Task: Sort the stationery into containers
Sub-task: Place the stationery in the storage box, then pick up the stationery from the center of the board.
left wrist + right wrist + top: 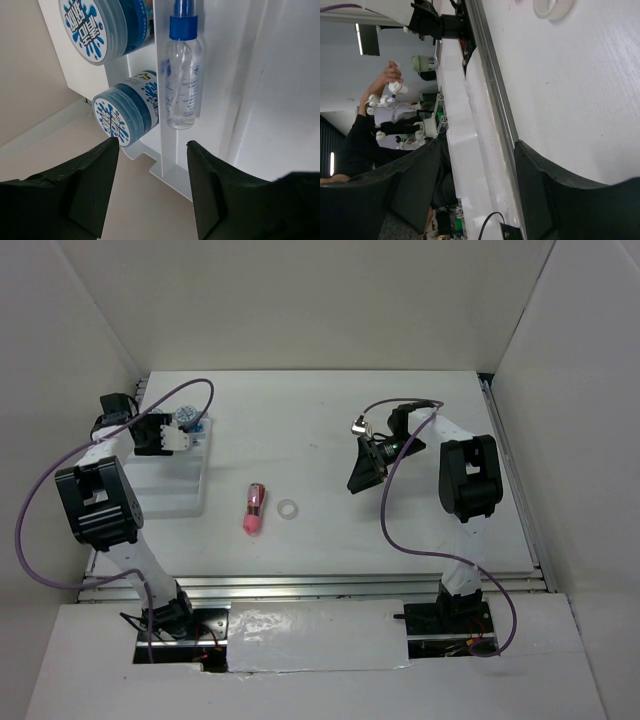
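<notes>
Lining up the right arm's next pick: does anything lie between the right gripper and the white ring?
Nothing visible does. Only bare table separates the right gripper from the white ring; the pink cylinder lies on the ring's other side, out of that path.

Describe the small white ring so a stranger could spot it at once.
Look at the white table. In its open middle lies a pink cylinder; the white ring sits just right of it, not touching. It is the only flat, hollow circle there.
</notes>
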{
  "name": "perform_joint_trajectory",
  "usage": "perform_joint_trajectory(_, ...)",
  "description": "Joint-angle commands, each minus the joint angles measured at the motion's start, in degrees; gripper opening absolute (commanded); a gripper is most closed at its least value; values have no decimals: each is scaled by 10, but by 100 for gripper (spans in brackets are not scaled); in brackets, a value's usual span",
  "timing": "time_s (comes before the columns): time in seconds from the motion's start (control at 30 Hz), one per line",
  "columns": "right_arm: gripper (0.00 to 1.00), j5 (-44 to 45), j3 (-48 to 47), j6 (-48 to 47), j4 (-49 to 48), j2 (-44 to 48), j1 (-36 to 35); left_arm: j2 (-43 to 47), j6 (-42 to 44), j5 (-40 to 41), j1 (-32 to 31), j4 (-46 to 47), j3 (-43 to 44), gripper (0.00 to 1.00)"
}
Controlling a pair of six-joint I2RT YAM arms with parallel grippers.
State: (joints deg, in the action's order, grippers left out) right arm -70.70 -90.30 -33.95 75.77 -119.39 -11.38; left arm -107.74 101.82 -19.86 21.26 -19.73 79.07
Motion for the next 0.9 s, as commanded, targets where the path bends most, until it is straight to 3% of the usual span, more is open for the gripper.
perform_joint_trajectory(0.0,68,-1,6,-2,68,21,-2,60,6,-69,8,-49,11,69)
perform_joint_trajectory(0.17,67,2,20,-8,67,35,-2,190,76,-149,-13,-213,-12,69)
perform_joint_trajectory(0.37,67,5,25,-11,67,38,7,346,172,-178,-100,-256,-136,71)
perform_joint_trajectory(0.47,66,6,26,-13,68,41,16,368,224,-160,-168,-283,-170,73)
perform_joint_trajectory(0.6,66,6,35,-16,68,49,27,381,293,-150,-206,-279,-217,74)
perform_joint_trajectory(0.87,66,2,49,-34,69,42,39,348,406,-104,-330,-285,-246,77)
